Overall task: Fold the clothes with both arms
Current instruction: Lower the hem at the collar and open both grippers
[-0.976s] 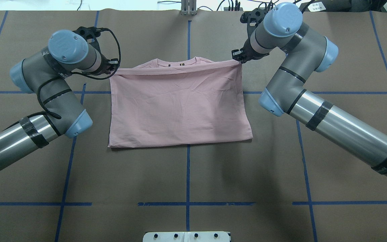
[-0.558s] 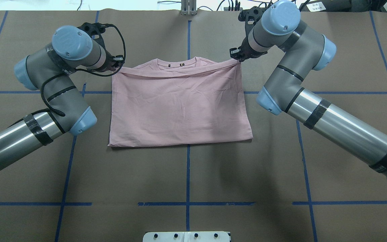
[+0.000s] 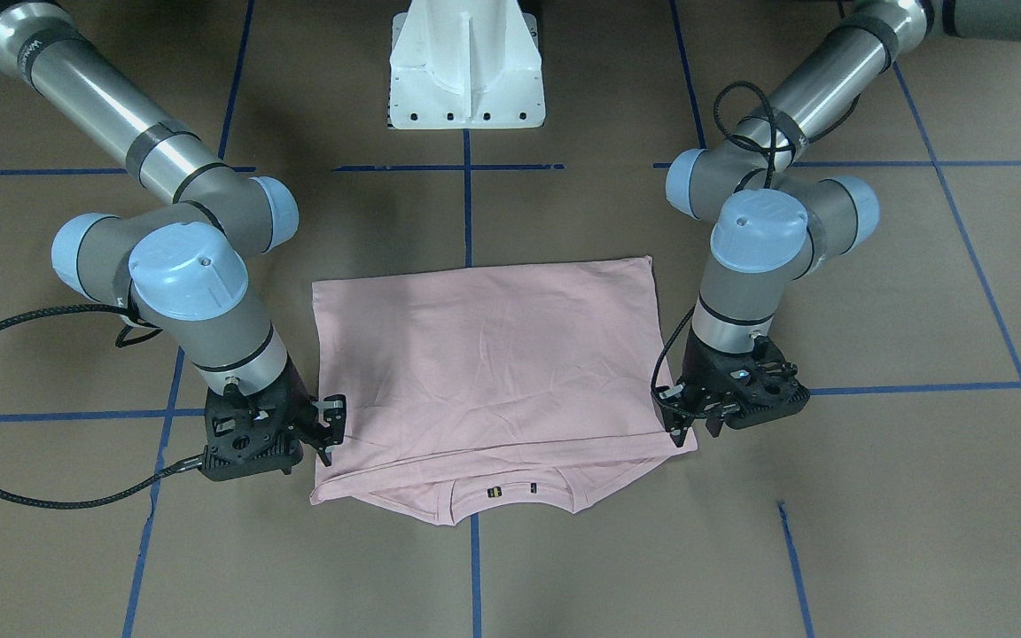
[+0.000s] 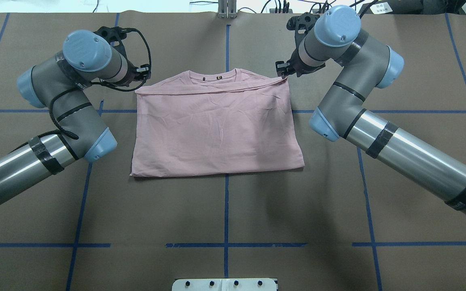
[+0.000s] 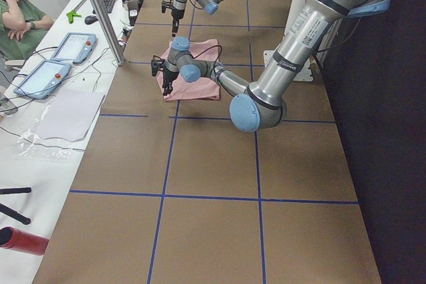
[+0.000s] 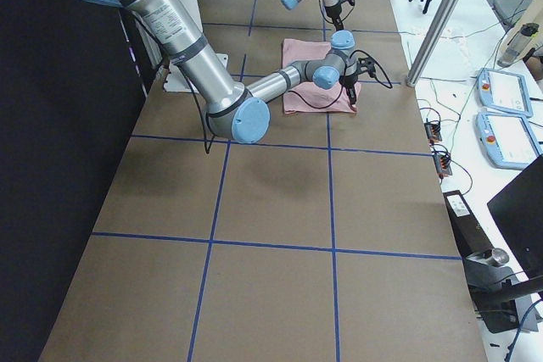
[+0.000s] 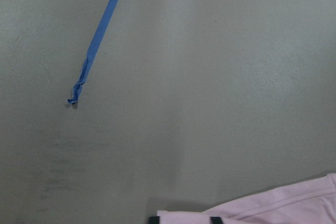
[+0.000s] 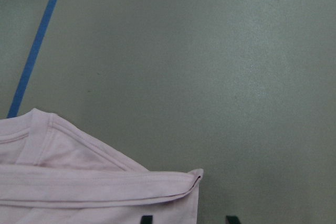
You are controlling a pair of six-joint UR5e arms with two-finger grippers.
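The pale pink T-shirt (image 4: 217, 125) lies flat on the table, folded in half, with its hem edge just short of the ribbed collar (image 4: 212, 76). The print is hidden. The shirt also shows in the front-facing view (image 3: 493, 354). My left gripper (image 4: 146, 74) hovers open just beyond the folded edge's left corner, and also shows in the front-facing view (image 3: 674, 416). My right gripper (image 4: 280, 68) hovers open at the right corner, and also shows in the front-facing view (image 3: 331, 425). In the right wrist view the shirt corner (image 8: 79, 182) lies ahead of the spread fingertips. The left wrist view shows only a pink edge (image 7: 273, 208).
The table is brown, marked with blue tape lines (image 4: 225, 210). The white pedestal base (image 3: 466, 71) stands at the robot's side of the table. A side table with tablets (image 5: 46, 71), a metal post (image 5: 100, 11) and a seated person (image 5: 13, 4) lie beyond the far edge.
Both grippers let go of the folded-over hem corners, which dropped flat onto the shirt. Both grippers stayed nearly in place at the corners.
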